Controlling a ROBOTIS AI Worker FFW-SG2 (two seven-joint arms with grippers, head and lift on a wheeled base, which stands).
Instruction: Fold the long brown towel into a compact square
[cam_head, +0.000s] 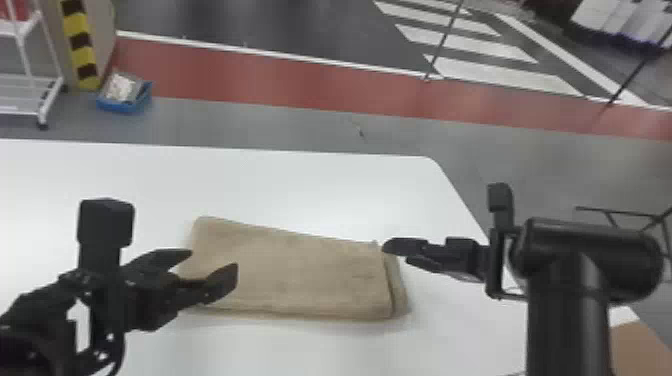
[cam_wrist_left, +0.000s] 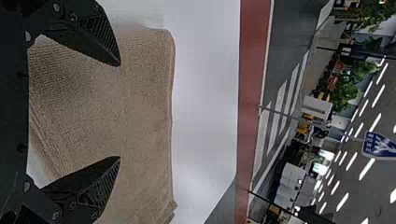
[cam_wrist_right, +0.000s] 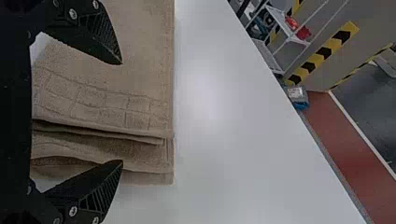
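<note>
Left gripper (cam_head: 212, 261): released, blk fingers (cam_wrist_left: 103, 37) spread wide w/ a gap btwn; above left end of towel. Flat, tapered tips, fine ridges on inner faces, metal screw heads nr base.
Right gripper (cam_head: 396, 253): also released, fingers parted, same hard blk build & ridging; at towel's right end, head view. In right wrist view, one tip shows against woven band side, other nr the layered edges.
Towel (cam_head: 295, 277): brown terry, folded into long flat rectangle, lying on table; long side runs L–R in head view, so oblong, not sq.
Texture: nubbly looped pile; woven band of raised boxes across right end, seen in right wrist view.
Edges: left end w/ rounded corners; right end has stacked layers, lower ones sticking out past top one, slight gaps btwn.
Table (cam_head: 300, 187): white, smooth, soft sheen, rounded far-right corner.
Floor (cam_head: 280, 120): grey, w/ red strip (cam_head: 275, 80) & white crossing stripes (cam_head: 470, 45) farther off.
Far left, head view: white metal rack (cam_head: 30, 82) on casters; beside it, column base w/ yellow/blk tape (cam_head: 80, 45); nr that, shallow blue bin (cam_head: 125, 105) w/ whitish stuff in it.
Bkgd, left wrist view: leafy plants (cam_wrist_left: 348, 95), blue sign (cam_wrist_left: 379, 144), ceiling lights (cam_wrist_left: 366, 169).
</note>
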